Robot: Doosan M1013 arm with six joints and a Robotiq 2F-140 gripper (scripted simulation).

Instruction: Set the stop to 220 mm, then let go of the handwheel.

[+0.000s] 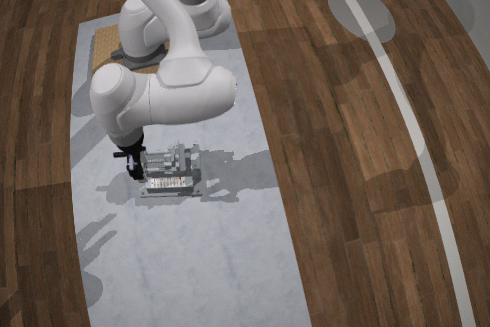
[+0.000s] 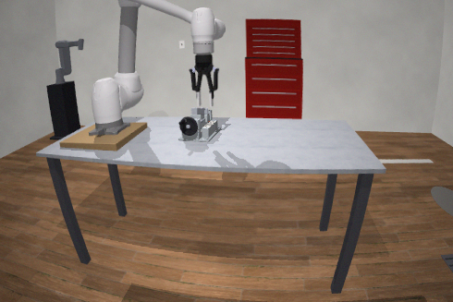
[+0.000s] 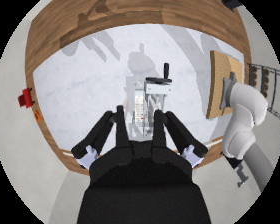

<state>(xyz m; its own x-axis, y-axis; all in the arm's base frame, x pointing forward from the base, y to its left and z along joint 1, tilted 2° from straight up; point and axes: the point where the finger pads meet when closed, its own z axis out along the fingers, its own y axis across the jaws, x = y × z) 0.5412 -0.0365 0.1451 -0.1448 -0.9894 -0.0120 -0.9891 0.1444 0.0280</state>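
Observation:
The grey stop fixture [image 1: 197, 164] [image 2: 199, 137] [image 3: 159, 89] stands on the table, with rods and a carriage [image 1: 175, 158] along it. Its black handwheel [image 2: 189, 126] [image 3: 158, 80] is at one end; in the top view it is mostly behind the gripper, with its crank handle [image 1: 119, 154] [image 3: 166, 71] showing. A pale scale [image 1: 165, 183] [image 3: 139, 113] runs along the fixture, with a small red mark [image 1: 180, 177] [image 3: 142, 119] near one end; its figures are unreadable. My gripper [image 2: 205, 102] [image 3: 138, 103] is partly open and empty, pointing down above the fixture, off the handwheel.
The arm's base stands on a wooden board [image 1: 102, 44] [image 2: 88, 145] [image 3: 216, 75] on the pale table [image 1: 200, 269] [image 2: 300, 147] [image 3: 61, 90]. A red tool cabinet [image 2: 274, 73] stands behind the table. A small grey arm on a black pedestal [image 2: 64, 110] is at the left.

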